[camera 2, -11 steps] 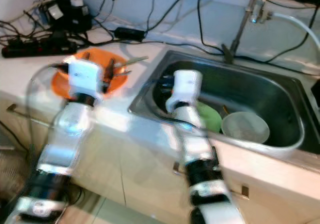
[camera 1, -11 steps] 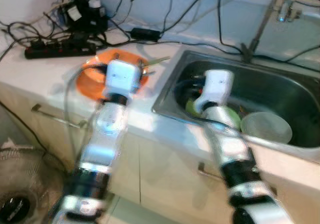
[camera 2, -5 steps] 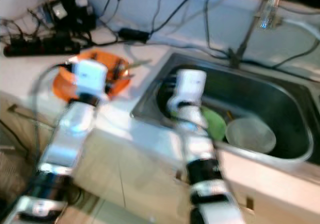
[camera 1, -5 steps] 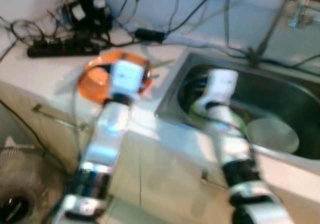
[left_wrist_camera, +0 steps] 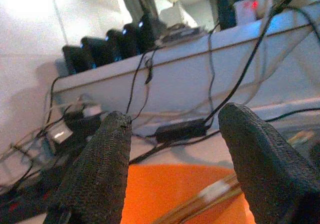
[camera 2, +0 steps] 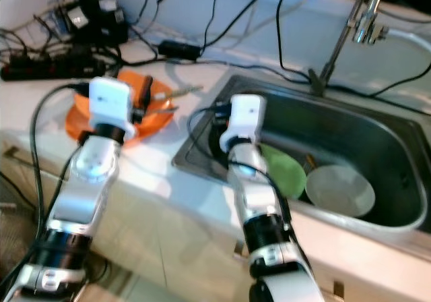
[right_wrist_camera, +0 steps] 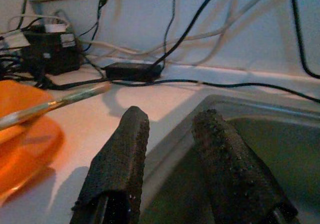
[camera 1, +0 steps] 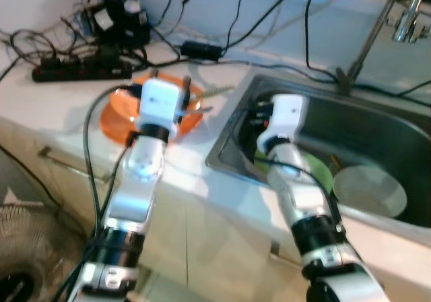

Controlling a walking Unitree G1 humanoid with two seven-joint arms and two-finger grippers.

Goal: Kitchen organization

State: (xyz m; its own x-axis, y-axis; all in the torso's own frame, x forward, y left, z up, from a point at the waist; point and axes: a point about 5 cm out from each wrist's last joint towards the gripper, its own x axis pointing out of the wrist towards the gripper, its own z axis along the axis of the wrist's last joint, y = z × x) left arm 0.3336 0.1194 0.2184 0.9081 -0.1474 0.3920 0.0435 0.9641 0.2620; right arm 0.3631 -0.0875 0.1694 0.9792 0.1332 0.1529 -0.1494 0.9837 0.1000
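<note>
Orange plate (camera 1: 118, 116) on the worktop (camera 1: 60, 100), near the sink's (camera 2: 377, 123) left rim, with utensils (camera 2: 176, 91) lying across it. Left gripper (left_wrist_camera: 172, 171) above the plate, fingers spread wide, holding nothing. Right gripper (right_wrist_camera: 172, 171) at the sink's left rim, fingers slightly parted, empty. In the basin: green plate (camera 2: 286, 174) and pale bowl (camera 2: 340, 191), side by side. Power strip (camera 1: 81, 66) and cables along the worktop's rear edge.

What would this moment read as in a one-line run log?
left gripper open over round orange plate | right gripper open at steel sink edge | green plate, pale bowl in sink | nothing held
</note>
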